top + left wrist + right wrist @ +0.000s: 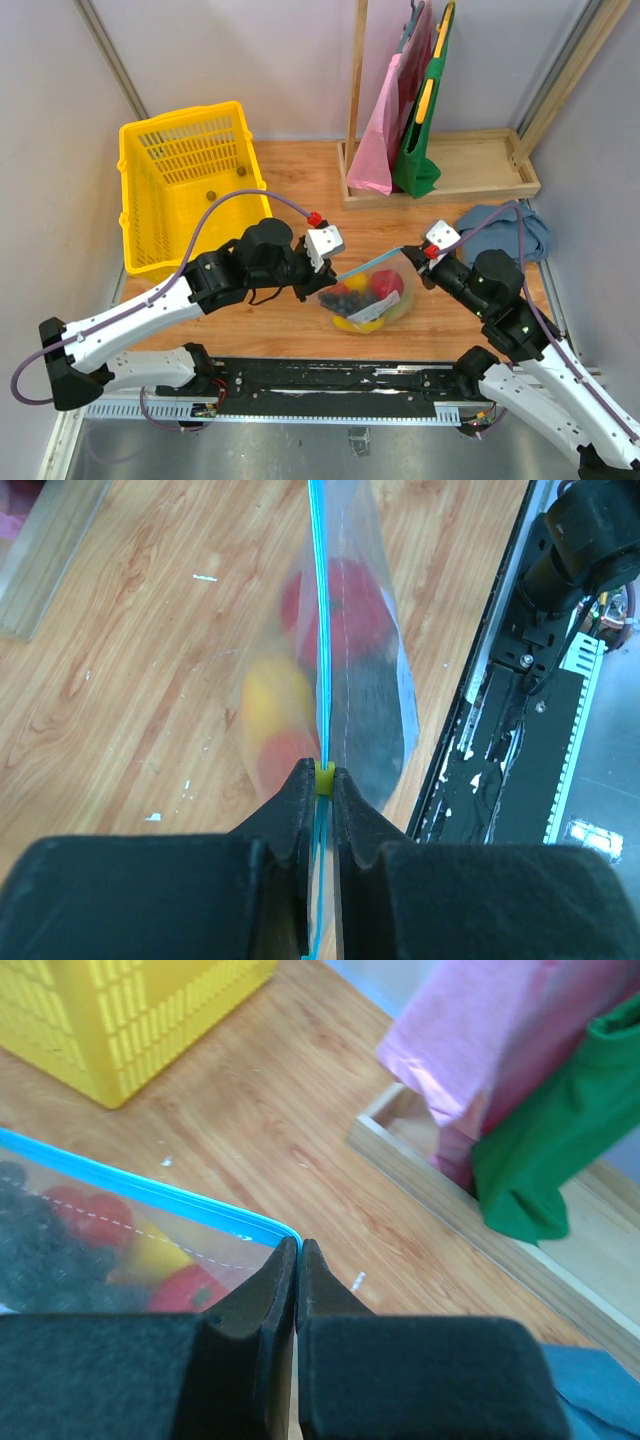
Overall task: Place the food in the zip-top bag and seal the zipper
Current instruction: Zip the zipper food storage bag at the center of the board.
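Note:
The clear zip-top bag (368, 298) hangs between my two grippers over the wooden table, with the food (365, 290) inside: red, yellow and dark purple-black pieces. The blue zipper (368, 263) stretches taut between the grippers. My left gripper (322, 272) is shut on the zipper's left end, pinching a small yellow slider (324, 777) with the blue strip (318, 620) running away from it. My right gripper (420, 255) is shut on the bag's right corner (285, 1239). In the right wrist view the food (120, 1245) shows through the plastic.
A yellow basket (190, 180) stands at the back left. A wooden rack (440, 170) holds pink and green bags (410, 110) at the back right. A blue cloth (510, 232) lies at the right. A black rail (330, 380) runs along the near edge.

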Robot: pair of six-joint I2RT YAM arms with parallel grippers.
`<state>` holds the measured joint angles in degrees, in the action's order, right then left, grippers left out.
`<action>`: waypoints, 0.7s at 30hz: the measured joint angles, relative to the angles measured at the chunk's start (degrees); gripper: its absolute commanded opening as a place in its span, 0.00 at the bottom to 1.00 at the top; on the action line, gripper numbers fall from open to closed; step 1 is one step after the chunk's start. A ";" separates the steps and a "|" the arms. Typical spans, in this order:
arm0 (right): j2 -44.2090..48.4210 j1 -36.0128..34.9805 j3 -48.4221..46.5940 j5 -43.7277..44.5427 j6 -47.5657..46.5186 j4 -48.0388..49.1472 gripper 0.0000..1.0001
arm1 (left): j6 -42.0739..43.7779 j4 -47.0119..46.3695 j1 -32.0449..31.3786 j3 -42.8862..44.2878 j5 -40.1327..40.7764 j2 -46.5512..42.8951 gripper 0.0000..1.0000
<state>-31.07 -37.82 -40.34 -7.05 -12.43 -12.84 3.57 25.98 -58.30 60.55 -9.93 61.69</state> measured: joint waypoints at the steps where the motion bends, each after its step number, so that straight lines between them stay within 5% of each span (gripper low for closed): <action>1: 0.37 0.00 0.00 1.92 -0.07 -0.26 0.01 | -0.17 0.09 0.00 -0.11 0.22 -0.28 0.00; 11: 1.51 0.02 0.00 16.46 -0.35 -1.16 0.01 | -1.97 2.95 0.00 -1.70 3.13 -4.31 0.00; 21: -1.03 0.02 0.00 18.47 0.42 -0.59 0.01 | -4.09 2.71 0.00 -4.37 6.51 -7.48 0.00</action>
<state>-32.10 -37.80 -40.34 11.42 -12.01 -13.43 -0.51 28.69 -58.30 56.18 -3.42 54.22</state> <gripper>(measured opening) 0.013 0.098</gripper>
